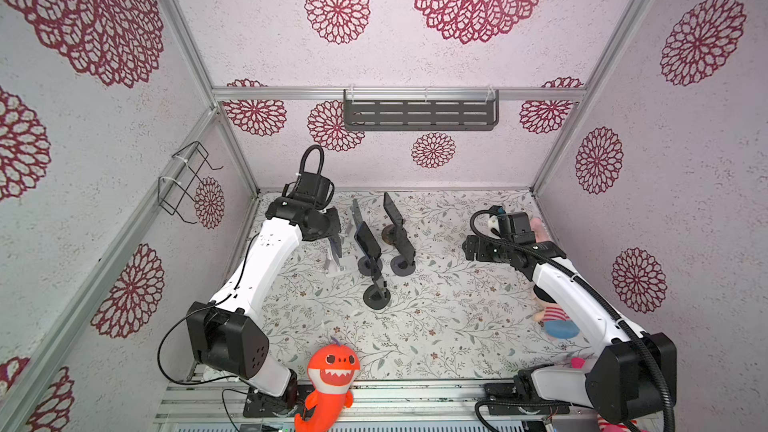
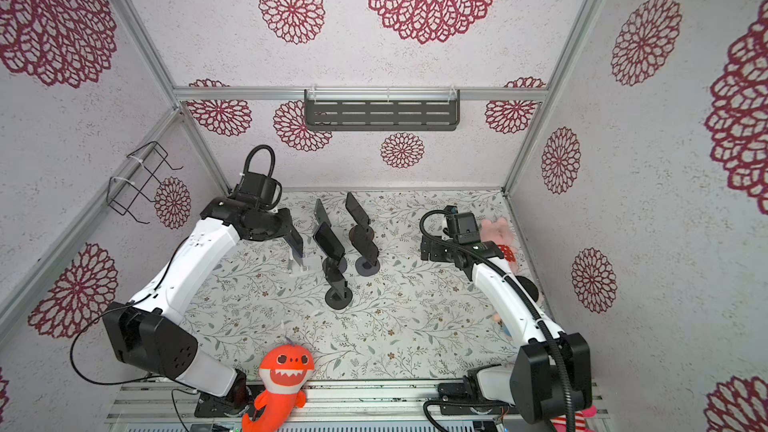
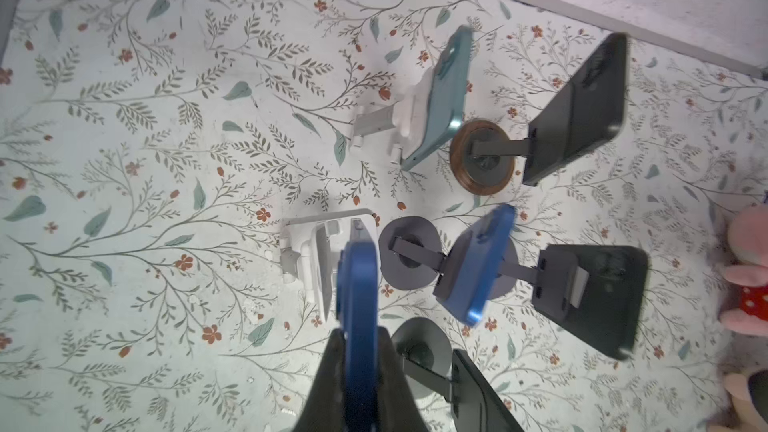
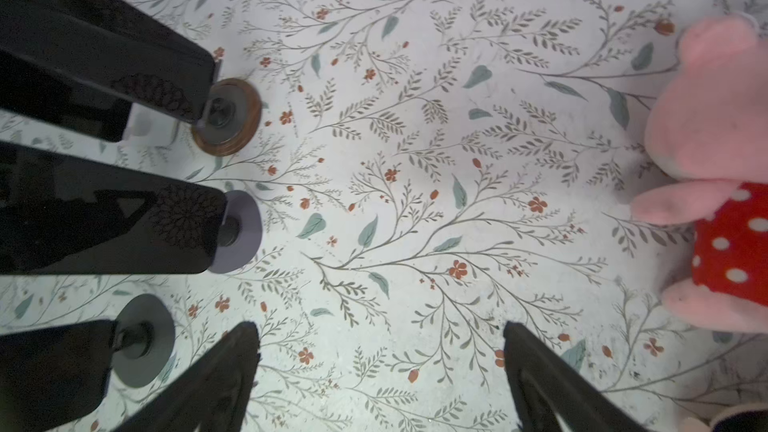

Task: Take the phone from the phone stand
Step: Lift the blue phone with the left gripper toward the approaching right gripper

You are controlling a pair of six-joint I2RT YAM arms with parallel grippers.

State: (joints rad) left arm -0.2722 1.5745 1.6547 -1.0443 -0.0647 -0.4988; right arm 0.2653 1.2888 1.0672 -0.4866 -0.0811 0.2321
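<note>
Left hand (image 3: pixel 359 340) clamps blue phone (image 3: pixel 357 280) edgewise; white stand (image 3: pixel 318 251) just beyond.

No writing to call out here: the blue phone (image 3: pixel 357 284) shows only a plain edge. The dark phone screens (image 4: pixel 104 218) carry nothing but reflections of a flower pattern, with no letters or digits. A few tiny dark marks sit on the white link of the left arm (image 1: pixel 270 259), far too small to read, and neither the orange shark plush (image 1: pixel 332 367) nor the floral mat (image 4: pixel 415 201) bears any legible label.
</note>
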